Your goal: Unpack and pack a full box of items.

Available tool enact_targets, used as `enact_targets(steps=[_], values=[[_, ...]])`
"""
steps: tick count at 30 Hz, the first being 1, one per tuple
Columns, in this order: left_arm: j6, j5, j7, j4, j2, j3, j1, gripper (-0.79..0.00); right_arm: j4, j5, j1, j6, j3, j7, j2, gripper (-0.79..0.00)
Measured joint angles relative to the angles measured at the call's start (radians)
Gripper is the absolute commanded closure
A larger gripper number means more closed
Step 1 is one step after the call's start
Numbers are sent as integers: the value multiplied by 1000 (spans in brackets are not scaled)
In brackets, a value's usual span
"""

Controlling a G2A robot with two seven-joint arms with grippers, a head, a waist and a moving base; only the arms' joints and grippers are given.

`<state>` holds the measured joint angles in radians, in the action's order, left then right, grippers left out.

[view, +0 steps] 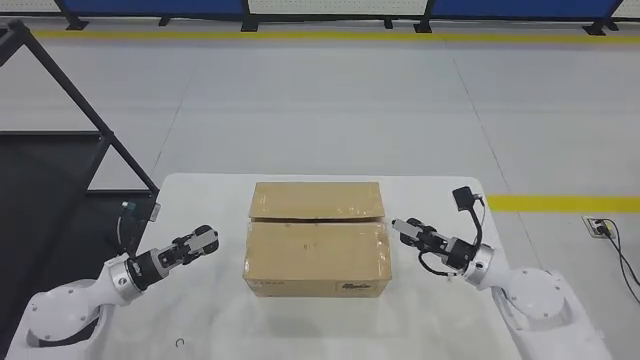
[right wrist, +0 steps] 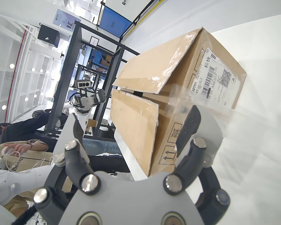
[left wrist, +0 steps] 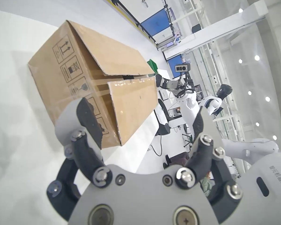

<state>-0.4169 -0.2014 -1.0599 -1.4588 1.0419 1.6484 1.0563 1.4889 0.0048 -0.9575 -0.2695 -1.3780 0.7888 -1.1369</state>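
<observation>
— Box (view: 317,250), cardboard, one. Where does it sit?
— On the white table (view: 200,310), between the two grippers, one short end towards each. Neither touches it.
— Top?
— Two long flaps (right wrist: 149,71), folded over but slightly lifted, with a dark gap along the seam. Bits of clear tape cling to them.
— Left gripper (view: 205,241)?
— Near the end printed with handling symbols (left wrist: 68,69). Fingers spread apart, gripping nothing.
— Right gripper (view: 402,227)?
— Just beside the opposite end, the one with the white shipping label (right wrist: 213,76). Fingers likewise apart, gripping nothing.
</observation>
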Motion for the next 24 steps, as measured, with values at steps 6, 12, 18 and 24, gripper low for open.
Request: enact_targets(steps=[6, 12, 18, 24], values=[[11, 2, 10, -14, 0, -12, 8, -785, 2, 36, -13, 3, 9, -6, -2, -785], [51, -4, 22, -10, -5, -22, -3, -785, -46, 158, 12, -45, 18, 60, -4, -785], [120, -134, -45, 24, -11, -9, -18, -785, -97, 189, 43, -77, 44, 72, -8, -785], [118, -122, -35, 24, -11, -10, -17, -785, -139, 203, 74, -98, 82, 76, -14, -785]])
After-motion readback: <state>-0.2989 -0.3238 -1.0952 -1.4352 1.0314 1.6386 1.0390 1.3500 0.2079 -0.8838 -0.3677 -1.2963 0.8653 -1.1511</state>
